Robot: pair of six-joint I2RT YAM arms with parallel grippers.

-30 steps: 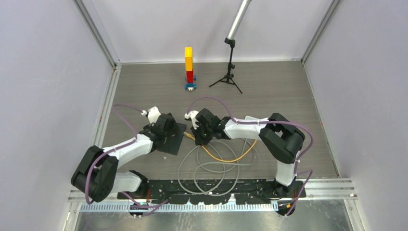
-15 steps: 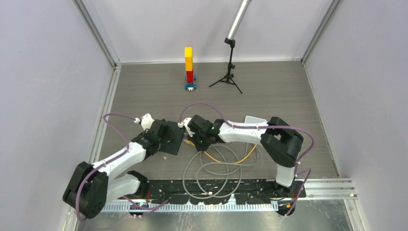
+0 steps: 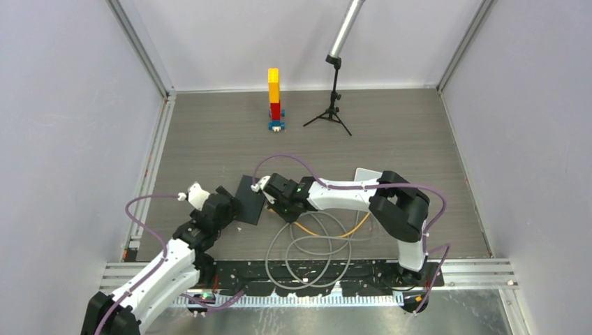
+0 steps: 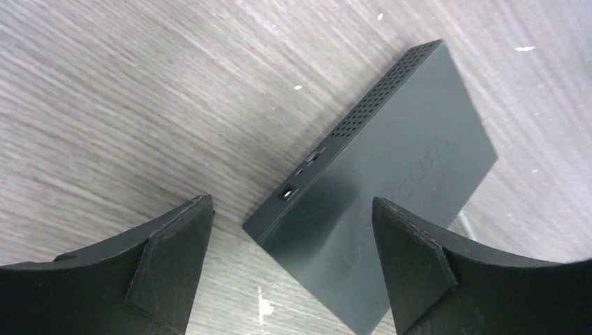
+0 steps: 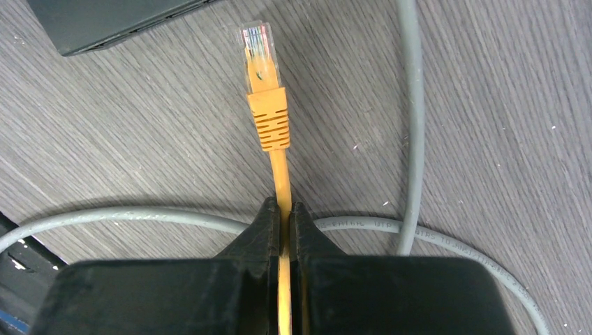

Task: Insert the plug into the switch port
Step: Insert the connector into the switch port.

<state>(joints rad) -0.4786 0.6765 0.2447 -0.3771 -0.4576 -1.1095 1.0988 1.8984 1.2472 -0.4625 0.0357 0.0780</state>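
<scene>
Top external view: the left pincer (image 3: 232,207) sits just beside the near left edge of the switch (image 3: 249,199), a flat black box lying on the grey wood-grain bench (image 3: 391,132); the right pincer (image 3: 279,207) sits just right of that box; an orange cable (image 3: 328,231) trails from it across loops of grey cable (image 3: 307,259); how far either pincer is parted cannot be told from here; at the far side of the bench stand a block tower (image 3: 274,98) of yellow, red and blue and a small black tripod (image 3: 334,106); pale walls close the space in on three sides.

Left wrist view: the left pincer (image 4: 292,206) is spread wide and holds nothing; both black fingers (image 4: 171,258) are apart from the switch (image 4: 405,153), which lies flat just beyond them, one corner pointing between them; its side wall carries a row of vent holes and a few small openings (image 4: 287,192).

Right wrist view: the right pincer (image 5: 285,209) is clamped on the orange cable (image 5: 280,174), a little behind the ribbed boot; the plug (image 5: 260,49), a clear connector, points towards the side of the switch (image 5: 105,21), near it but not touching; a grey cable (image 5: 413,105) runs alongside on the bench (image 5: 502,84).
</scene>
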